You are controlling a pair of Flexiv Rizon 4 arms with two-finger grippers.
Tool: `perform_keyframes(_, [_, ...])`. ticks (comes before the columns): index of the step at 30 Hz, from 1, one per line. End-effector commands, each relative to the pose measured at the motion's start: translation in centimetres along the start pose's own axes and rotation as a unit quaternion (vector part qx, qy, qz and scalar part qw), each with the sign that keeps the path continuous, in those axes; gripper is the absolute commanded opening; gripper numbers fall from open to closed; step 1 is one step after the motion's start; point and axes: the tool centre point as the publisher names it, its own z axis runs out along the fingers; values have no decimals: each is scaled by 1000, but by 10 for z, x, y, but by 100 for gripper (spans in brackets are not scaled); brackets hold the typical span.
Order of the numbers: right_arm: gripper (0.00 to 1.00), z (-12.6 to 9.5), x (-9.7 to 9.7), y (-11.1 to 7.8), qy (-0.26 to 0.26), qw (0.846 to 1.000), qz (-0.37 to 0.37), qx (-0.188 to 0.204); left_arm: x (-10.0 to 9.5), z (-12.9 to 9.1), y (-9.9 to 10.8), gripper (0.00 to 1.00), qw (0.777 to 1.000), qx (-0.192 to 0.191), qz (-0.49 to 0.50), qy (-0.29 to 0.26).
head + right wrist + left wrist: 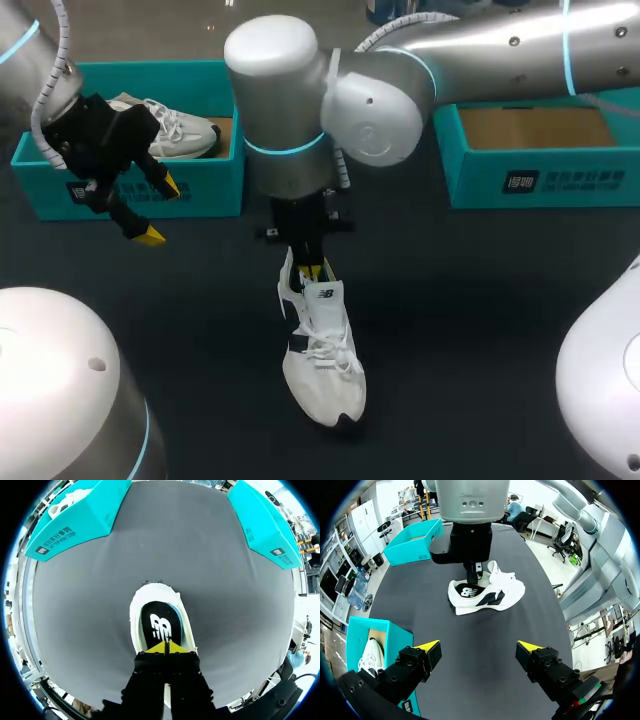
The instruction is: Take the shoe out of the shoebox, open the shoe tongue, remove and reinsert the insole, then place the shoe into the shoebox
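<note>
Two roles: my right gripper (pixel 165 647), tips together, presses the insole (pixel 161 622) inside the white sneaker (pixel 322 360), apparently seating it; my left gripper (pixel 478 645) hangs open, empty.

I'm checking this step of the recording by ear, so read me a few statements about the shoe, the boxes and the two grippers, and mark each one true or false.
1. The white shoe lies on the table, outside both boxes. True.
2. The left gripper is shut on that shoe. False: it is open and apart from the shoe, in front of the left shoebox.
3. The right shoebox holds a shoe. False: it looks empty; the second shoe is in the left shoebox.
4. The right gripper has its tips together at the shoe's heel opening, over the black insole. True.
</note>
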Motion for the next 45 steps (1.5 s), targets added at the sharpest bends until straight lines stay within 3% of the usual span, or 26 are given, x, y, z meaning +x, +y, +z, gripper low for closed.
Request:
perform_keyframes(1, [0, 5, -1, -3, -11, 1000, 5, -7, 0, 0, 0, 100, 1000, -1, 0, 0])
perform_keyframes(7, [0, 18, -4, 0, -9, 1000, 13, -14, 0, 0, 0, 100, 1000, -1, 0, 0])
perform_keyframes(16, [0, 59, 3, 11, 17, 1000, 19, -8, 0, 0, 0, 100, 1000, -1, 0, 0])
perform_keyframes(22, [0, 68, 9, 15, 31, 999, 16, -5, 0, 0, 0, 100, 1000, -1, 0, 0])
perform_keyframes(36, [0, -4, -18, 1, 2, 999, 25, -23, 0, 0, 0, 100, 1000, -1, 0, 0])
perform_keyframes(41, [0, -13, -21, -3, 9, 1000, 25, -10, 0, 0, 0, 100, 1000, -1, 0, 0])
perform_keyframes(45, [0, -8, -18, -10, 16, 1000, 19, 7, 0, 0, 0, 100, 1000, -1, 0, 0])
